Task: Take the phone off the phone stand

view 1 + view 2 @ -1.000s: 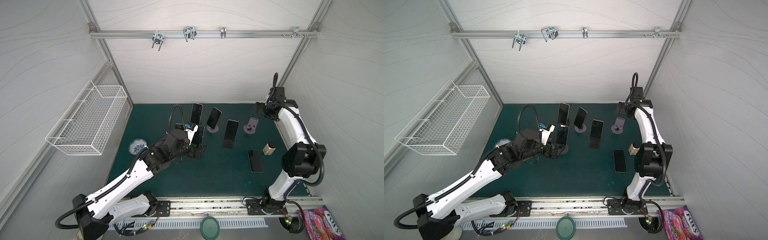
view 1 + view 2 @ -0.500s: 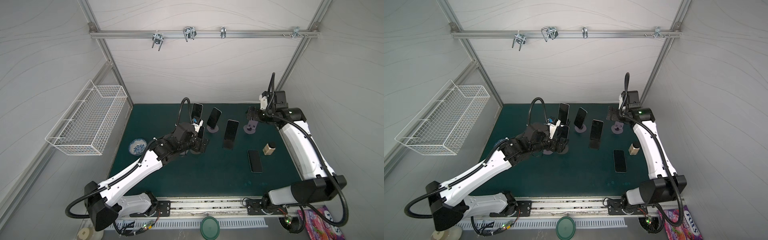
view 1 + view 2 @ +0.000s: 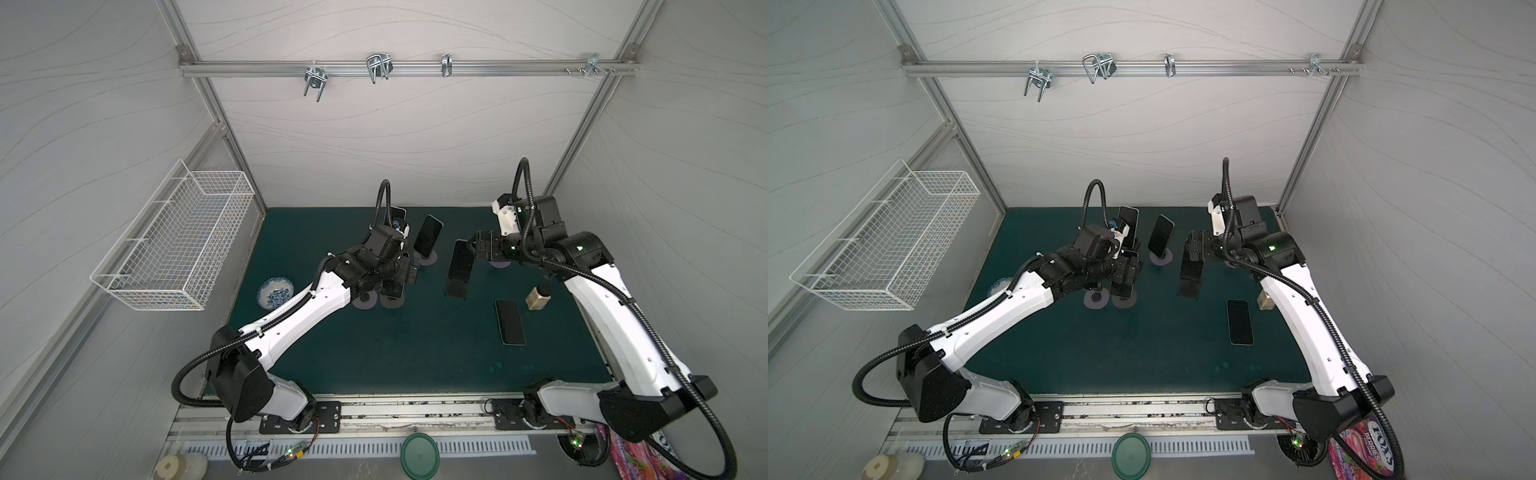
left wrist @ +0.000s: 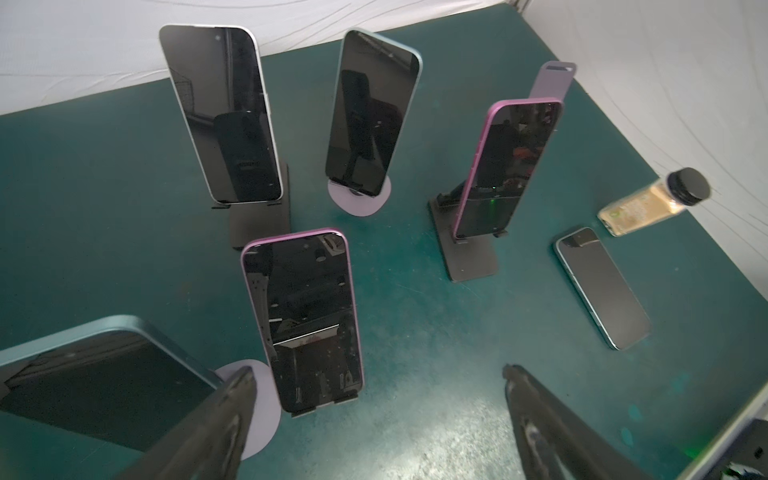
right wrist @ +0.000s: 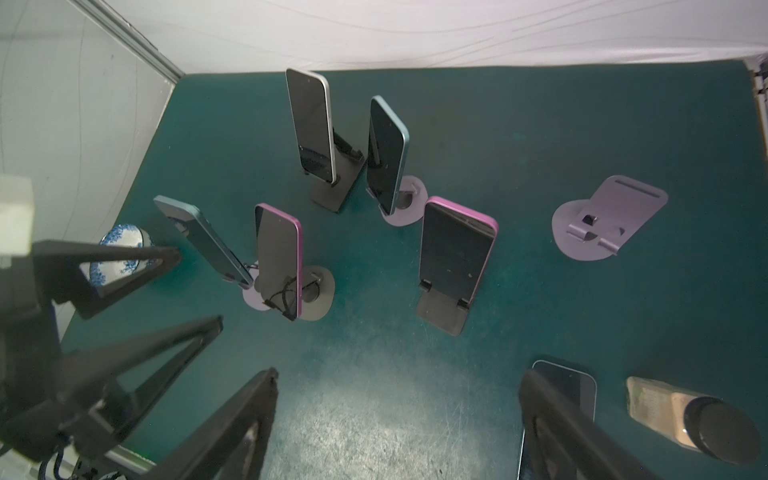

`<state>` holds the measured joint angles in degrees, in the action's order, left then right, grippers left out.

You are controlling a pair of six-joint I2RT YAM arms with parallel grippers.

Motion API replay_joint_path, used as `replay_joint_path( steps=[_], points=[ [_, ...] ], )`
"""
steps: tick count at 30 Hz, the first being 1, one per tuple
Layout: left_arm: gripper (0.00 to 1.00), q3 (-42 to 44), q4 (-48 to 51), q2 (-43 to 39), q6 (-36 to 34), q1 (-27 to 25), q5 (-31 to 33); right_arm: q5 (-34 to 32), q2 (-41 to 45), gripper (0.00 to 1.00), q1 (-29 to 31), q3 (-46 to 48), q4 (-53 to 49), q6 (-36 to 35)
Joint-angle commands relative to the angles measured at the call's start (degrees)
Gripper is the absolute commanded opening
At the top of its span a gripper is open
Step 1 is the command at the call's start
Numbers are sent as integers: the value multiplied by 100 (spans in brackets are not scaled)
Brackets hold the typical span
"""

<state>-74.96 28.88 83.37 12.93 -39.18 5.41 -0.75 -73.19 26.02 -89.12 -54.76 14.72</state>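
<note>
Green matting covers the tabletop [image 3: 374,357]. In both top views the left arm [image 3: 299,320] reaches low and nearly flat from its base at 7 o'clock toward the centre. Its wrist is level and the left pincer [image 3: 409,272] points to 3 o'clock over two round stands. The right arm [image 3: 615,316] climbs from 5 o'clock, folds near 2 o'clock and turns back toward 9 o'clock. That puts the right pincer [image 3: 476,249] near the top of a pink phone [image 3: 459,268] on a black stand.

From above, the left arm hides most of the purple phone [image 4: 303,320]. The left wrist view shows it whole, upright on its phone stand [image 5: 322,297], dark screen facing the camera. Only the right wrist view shows the empty lilac stand [image 5: 611,216] clearly, and the blue-patterned bowl [image 5: 122,235] behind the left pincer's fingers [image 5: 158,253].

The left pincer is spread wide and empty. The purple phone stands ahead of its fingertips, with a gap to both. A teal phone [image 4: 104,386] sits just beside one finger; whether they touch I cannot tell. The right pincer is spread wide too, gripping nothing. Another phone [image 3: 510,322] lies flat at 4 o'clock, beside a small bottle [image 3: 539,297].
</note>
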Motion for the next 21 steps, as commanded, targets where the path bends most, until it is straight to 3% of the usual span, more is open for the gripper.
replay_joint_path(
  steps=[1,21],
  points=[
    [94,-317,-29,170,166,133,29,119,217,92,206,112,-165,105],
    [94,-932,180,1190,283,448,189,207,564,91,698,701,233,447]
  ],
)
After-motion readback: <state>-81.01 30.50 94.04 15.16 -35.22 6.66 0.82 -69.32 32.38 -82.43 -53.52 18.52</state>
